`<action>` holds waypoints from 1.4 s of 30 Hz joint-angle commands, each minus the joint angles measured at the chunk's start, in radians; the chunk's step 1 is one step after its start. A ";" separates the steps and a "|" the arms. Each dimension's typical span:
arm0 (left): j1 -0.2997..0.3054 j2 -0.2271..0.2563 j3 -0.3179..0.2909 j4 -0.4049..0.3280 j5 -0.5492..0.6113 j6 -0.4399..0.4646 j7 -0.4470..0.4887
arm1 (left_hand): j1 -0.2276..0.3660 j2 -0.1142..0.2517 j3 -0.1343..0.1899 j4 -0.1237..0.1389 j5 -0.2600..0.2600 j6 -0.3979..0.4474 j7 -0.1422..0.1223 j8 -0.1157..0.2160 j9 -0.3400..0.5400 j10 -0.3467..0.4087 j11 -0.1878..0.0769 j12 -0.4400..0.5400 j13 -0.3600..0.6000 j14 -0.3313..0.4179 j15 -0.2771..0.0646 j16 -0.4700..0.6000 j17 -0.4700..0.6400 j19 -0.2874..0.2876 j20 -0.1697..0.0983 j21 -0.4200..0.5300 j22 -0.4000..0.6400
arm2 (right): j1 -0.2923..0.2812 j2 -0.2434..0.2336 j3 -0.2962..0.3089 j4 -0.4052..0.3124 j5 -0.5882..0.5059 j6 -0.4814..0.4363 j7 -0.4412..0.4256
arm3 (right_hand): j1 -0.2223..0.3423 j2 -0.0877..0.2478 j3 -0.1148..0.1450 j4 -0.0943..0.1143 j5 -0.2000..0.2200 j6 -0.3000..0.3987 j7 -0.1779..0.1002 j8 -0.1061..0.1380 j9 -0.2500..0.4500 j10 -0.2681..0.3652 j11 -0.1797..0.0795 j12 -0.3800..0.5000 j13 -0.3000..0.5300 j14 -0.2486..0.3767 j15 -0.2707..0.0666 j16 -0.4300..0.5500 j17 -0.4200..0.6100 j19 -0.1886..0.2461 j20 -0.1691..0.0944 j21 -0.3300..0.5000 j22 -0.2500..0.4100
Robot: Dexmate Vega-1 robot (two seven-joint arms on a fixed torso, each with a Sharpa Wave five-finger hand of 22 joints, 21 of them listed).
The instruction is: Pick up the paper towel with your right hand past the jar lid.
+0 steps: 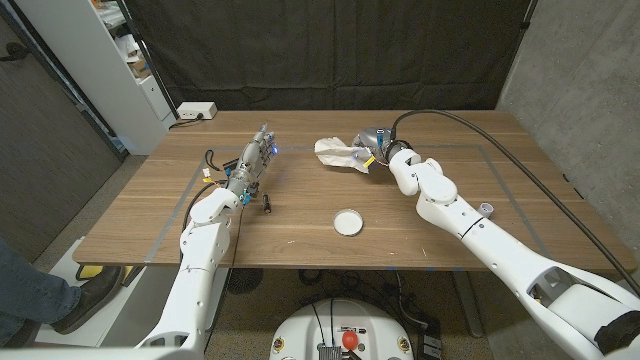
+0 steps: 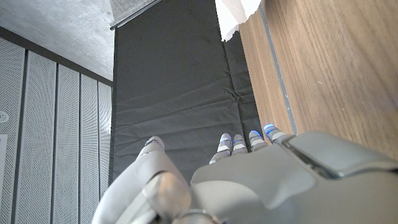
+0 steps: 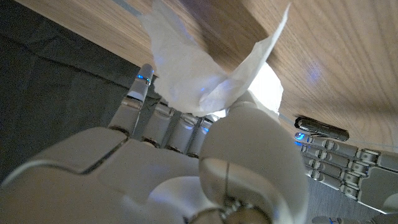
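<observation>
The right hand (image 1: 372,146) closes its fingers (image 3: 163,118) on the crumpled white paper towel (image 1: 335,152), at twelve o'clock from the round white jar lid (image 1: 348,221) on the smooth wooden table (image 1: 460,180). The left hand (image 1: 250,165), at nine o'clock, holds nothing, fingers straight and close together.

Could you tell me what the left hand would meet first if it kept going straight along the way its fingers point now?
Probably nothing on the table. The left hand points toward the table's far edge, and no object shows in that line. The paper towel lies off to its right, though depth is hard to judge.
</observation>
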 commanded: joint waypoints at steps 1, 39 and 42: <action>0.009 0.001 0.002 -0.015 -0.003 0.000 -0.001 | 0.005 0.010 0.001 -0.002 -0.002 -0.005 0.007 -0.002 0.005 -0.010 0.007 -0.002 0.002 -0.060 0.006 0.002 0.003 -0.129 0.004 -0.006 0.005 | -0.008 -0.008 0.019 -0.032 0.008 0.033 -0.008 | 0.009 0.004 0.001 0.006 -0.004 0.001 0.003 0.000 0.005 -0.003 0.002 0.008 0.001 0.003 -0.112 0.002 0.008 0.001 0.005 -0.003 0.003; 0.044 0.020 0.007 -0.085 -0.005 0.023 -0.005 | 0.004 0.013 -0.002 -0.006 -0.003 -0.005 0.007 0.000 0.005 -0.013 0.007 0.000 0.003 -0.064 0.005 0.003 0.003 -0.135 0.006 -0.011 0.006 | -0.036 -0.025 0.079 -0.124 0.038 0.135 -0.023 | 0.007 0.001 -0.015 0.016 -0.023 0.004 0.002 -0.002 0.009 -0.002 0.003 0.012 0.004 0.008 -0.113 -0.015 0.022 0.016 0.009 -0.008 0.003; 0.044 0.020 0.009 -0.088 -0.004 0.024 -0.004 | 0.003 0.013 -0.003 -0.007 -0.003 -0.006 0.007 0.000 0.005 -0.013 0.005 0.000 0.004 -0.063 0.005 0.003 0.003 -0.135 0.006 -0.011 0.006 | -0.039 -0.026 0.084 -0.130 0.038 0.138 -0.024 | 0.008 0.001 -0.016 0.016 -0.023 0.005 0.002 -0.001 0.009 0.000 0.003 0.012 0.003 0.008 -0.113 -0.017 0.022 0.017 0.010 -0.008 0.003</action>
